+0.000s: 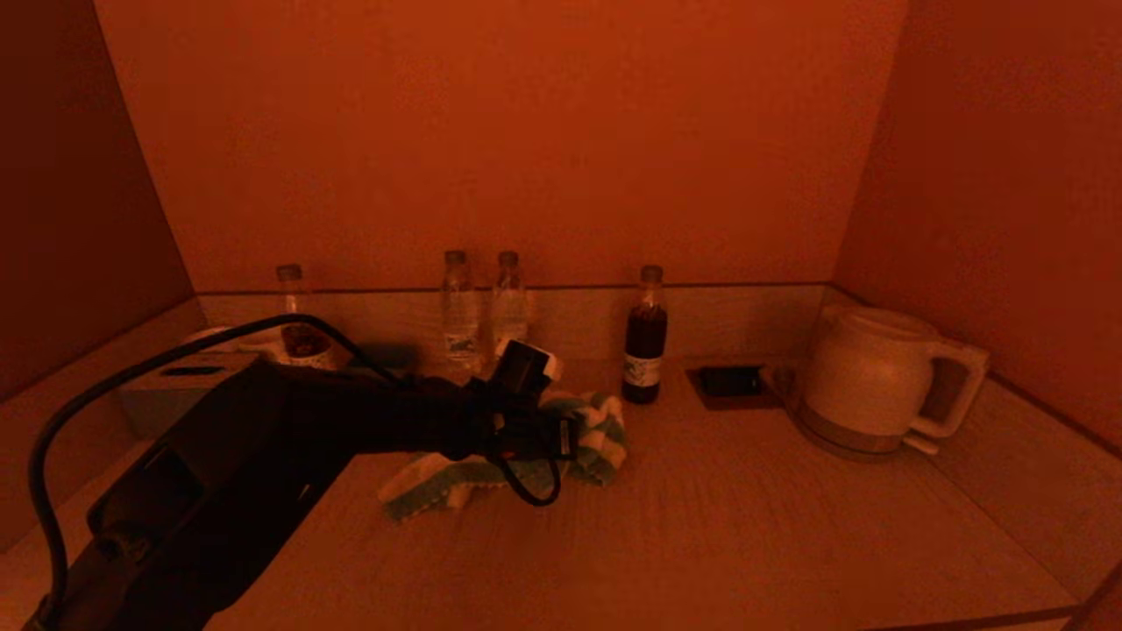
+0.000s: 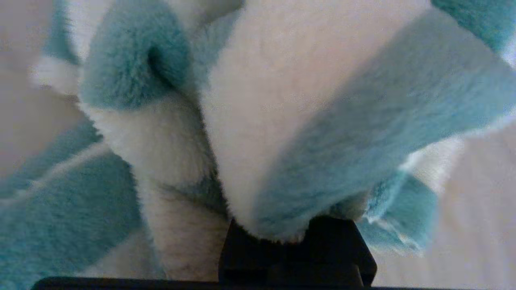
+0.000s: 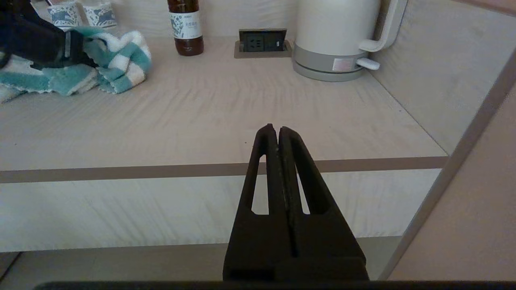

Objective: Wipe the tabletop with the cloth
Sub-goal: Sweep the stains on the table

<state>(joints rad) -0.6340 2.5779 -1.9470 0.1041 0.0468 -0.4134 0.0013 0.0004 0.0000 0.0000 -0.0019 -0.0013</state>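
The left gripper (image 1: 574,438) is closed on the striped cloth (image 1: 491,469), bunched on the tabletop (image 1: 745,526) near the dark bottle (image 1: 645,337) — lots of table looks unwiped. The right gripper (image 3: 274,131) waits off the front edge — pinched together, holding nothing.

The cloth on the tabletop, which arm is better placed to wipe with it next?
Left. The left gripper is already on the striped cloth, bunched against it in the left wrist view. The right gripper hangs shut off the tabletop's front edge, holding nothing.

Cloth (image 1: 578,443) mid-tabletop (image 1: 701,526); bottle (image 1: 645,337) behind it; kettle (image 1: 868,381) far right, socket (image 1: 729,383) btwn.
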